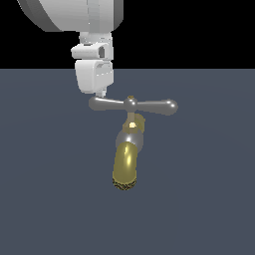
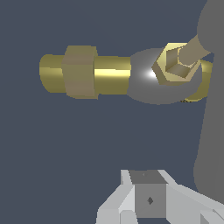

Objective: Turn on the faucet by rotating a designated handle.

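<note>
The faucet [image 1: 128,144] stands on the dark floor, with a silver rounded body and a thick brass-gold spout [image 1: 125,169] pointing toward the camera. The handle [image 1: 149,105], a slim silver crossbar with a brass-tipped hub, lies level on top. My white gripper [image 1: 102,93] hangs straight down over the end of the handle arm on the exterior view's left, its tips touching or just above the bulb. The fingers look closed together and hold nothing. In the wrist view the faucet body [image 2: 142,78], the handle [image 2: 212,113] and my fingertips [image 2: 148,197] show.
A flat dark blue-grey floor [image 1: 209,199] spreads all round the faucet. The white arm [image 1: 69,12] reaches down from the top of the exterior view's left.
</note>
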Motion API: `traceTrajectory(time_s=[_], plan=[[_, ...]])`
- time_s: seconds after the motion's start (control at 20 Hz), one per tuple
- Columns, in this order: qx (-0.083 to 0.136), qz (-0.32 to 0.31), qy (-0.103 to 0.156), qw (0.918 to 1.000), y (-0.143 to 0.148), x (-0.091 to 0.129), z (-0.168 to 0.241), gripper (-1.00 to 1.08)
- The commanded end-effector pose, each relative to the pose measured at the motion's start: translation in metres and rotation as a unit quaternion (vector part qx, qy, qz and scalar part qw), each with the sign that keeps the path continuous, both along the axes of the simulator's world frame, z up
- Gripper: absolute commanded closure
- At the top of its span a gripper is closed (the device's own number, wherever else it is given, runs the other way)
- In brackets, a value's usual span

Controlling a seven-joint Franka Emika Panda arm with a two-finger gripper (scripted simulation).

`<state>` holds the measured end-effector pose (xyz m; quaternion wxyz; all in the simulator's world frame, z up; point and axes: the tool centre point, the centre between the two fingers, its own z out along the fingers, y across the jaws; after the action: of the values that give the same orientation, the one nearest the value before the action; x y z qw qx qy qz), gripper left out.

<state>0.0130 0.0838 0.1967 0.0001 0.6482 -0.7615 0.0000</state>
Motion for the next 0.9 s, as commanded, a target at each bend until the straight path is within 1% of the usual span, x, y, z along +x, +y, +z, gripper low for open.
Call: traceTrajectory(time_s=[0.0,0.15,0.85], plan=[[0.0,0.001,0.0,1.0,0.0,0.0,0.0,1.08],[0.0,0.001,0.0,1.0,0.0,0.0,0.0,1.08],[0.0,0.001,0.0,1.0,0.012,-0.044,0.0,1.08]])
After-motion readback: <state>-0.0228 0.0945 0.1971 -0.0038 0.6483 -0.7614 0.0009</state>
